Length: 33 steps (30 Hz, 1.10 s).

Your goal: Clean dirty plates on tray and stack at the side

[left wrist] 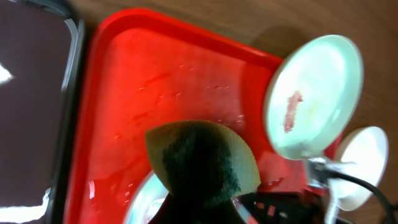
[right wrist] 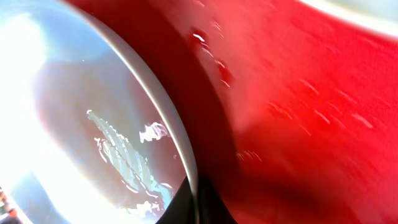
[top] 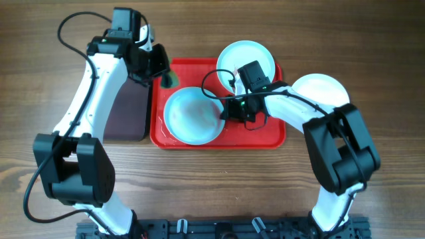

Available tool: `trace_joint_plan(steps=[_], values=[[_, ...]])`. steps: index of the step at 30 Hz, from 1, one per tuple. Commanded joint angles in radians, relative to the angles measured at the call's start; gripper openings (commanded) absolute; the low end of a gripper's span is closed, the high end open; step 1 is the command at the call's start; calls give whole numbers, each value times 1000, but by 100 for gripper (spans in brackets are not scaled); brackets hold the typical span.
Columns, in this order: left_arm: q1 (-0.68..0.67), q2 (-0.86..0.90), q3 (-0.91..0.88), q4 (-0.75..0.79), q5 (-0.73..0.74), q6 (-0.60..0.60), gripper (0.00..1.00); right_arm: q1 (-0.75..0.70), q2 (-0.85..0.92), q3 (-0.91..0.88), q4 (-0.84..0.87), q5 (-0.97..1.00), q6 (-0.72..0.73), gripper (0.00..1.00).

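The red tray (top: pixel 265 136) lies mid-table. A pale turquoise plate (top: pixel 189 116) sits on its near left part, wet and shiny in the right wrist view (right wrist: pixel 81 124). My right gripper (top: pixel 227 110) is shut on this plate's right rim (right wrist: pixel 198 208). A second turquoise plate (top: pixel 255 53) with a reddish smear (left wrist: pixel 293 106) sits at the tray's far right corner. The white plate (top: pixel 322 89) lies on the table right of the tray. My left gripper (top: pixel 165 76) is shut on a green sponge (left wrist: pixel 202 162) above the tray's far left corner.
A narrow black tray (top: pixel 126 109) lies along the red tray's left side and also shows in the left wrist view (left wrist: pixel 31 93). Water drops dot the red tray's floor (left wrist: pixel 161 87). Bare wooden table surrounds the trays.
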<state>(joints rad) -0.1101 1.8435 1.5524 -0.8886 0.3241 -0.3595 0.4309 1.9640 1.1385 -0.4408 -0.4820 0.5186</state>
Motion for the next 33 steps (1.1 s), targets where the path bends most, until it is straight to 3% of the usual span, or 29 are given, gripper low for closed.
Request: trace_joint_plan(steps=[1,9,15,25,33], values=[[1,-14,9,-26,-48,16,4,4,-135,-4,-79,179,-22,4],[1,-14,-33,-28,-49,11,4,47,-409,-4,-232,499,-32,4],[-22,-14,-102,2,-49,4,4,146,-518,-3,-279,836,-18,4],[-78,-14,-127,36,-55,-22,4,361,-537,-3,-279,1341,-22,4],[-84,-14,-127,43,-57,-22,4,482,-537,-3,-265,1614,-80,4]])
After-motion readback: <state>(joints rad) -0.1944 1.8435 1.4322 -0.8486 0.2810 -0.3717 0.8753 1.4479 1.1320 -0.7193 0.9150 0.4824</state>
